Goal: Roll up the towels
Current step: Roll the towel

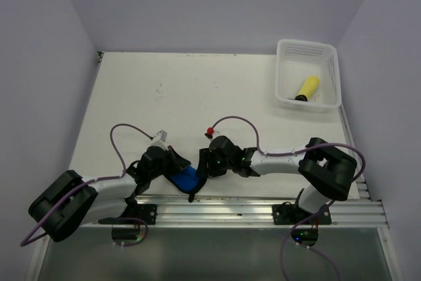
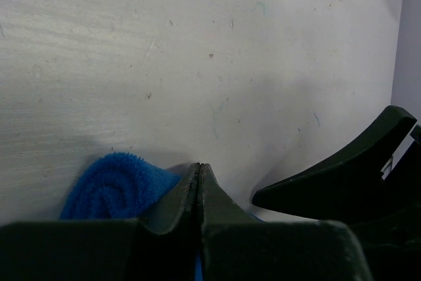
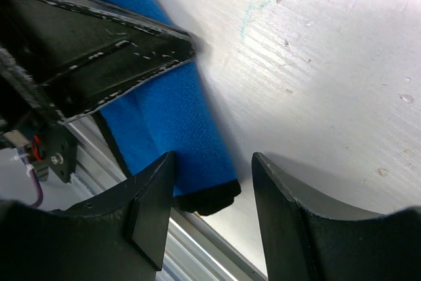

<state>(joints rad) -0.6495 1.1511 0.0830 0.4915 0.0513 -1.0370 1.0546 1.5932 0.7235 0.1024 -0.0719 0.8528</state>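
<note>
The blue towel lies as a roll at the table's front edge, between both grippers. In the left wrist view its spiral end shows left of my left gripper, whose jaws are pressed together over the roll, with blue showing beneath them. My right gripper is open, its jaws on either side of the roll's dark-edged end. In the top view the left gripper and right gripper nearly meet. The yellow towel lies rolled in the basket.
The white perforated basket stands at the back right. The metal rail runs along the front edge just in front of the roll. A small red thing sits by the right arm's cable. Purple walls surround the table.
</note>
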